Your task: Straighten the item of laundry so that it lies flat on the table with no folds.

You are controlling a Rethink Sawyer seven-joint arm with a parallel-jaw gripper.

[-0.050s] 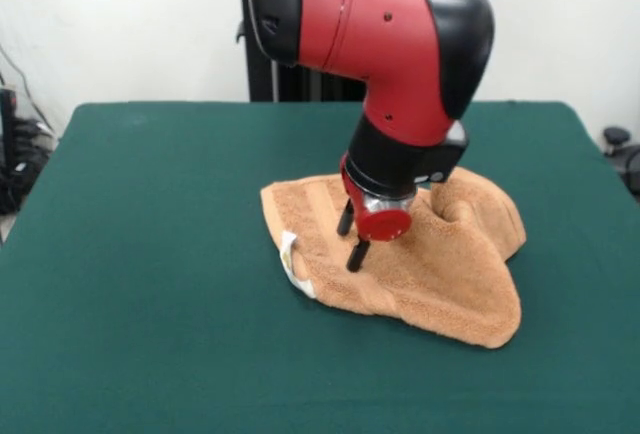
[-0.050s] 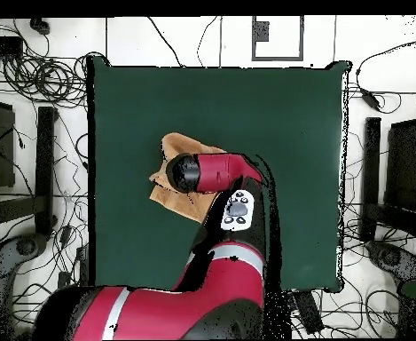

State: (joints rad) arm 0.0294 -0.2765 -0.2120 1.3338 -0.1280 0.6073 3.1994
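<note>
The orange-tan towel [image 1: 420, 269] lies rumpled near the middle of the green table [image 1: 150, 254], with a raised fold at its right side and a white tag [image 1: 290, 259] at its left corner. My gripper [image 1: 351, 242] points down over the towel's left part, its two black fingers [image 1: 357, 254] apart and just above or touching the cloth, holding nothing. From overhead the arm's head covers most of the towel [image 2: 177, 145], and the gripper is hidden under it.
The red and black arm [image 2: 229, 209] reaches in from the bottom of the overhead view across the table's lower middle. Cables and stands lie on the floor around the table [image 2: 291, 115].
</note>
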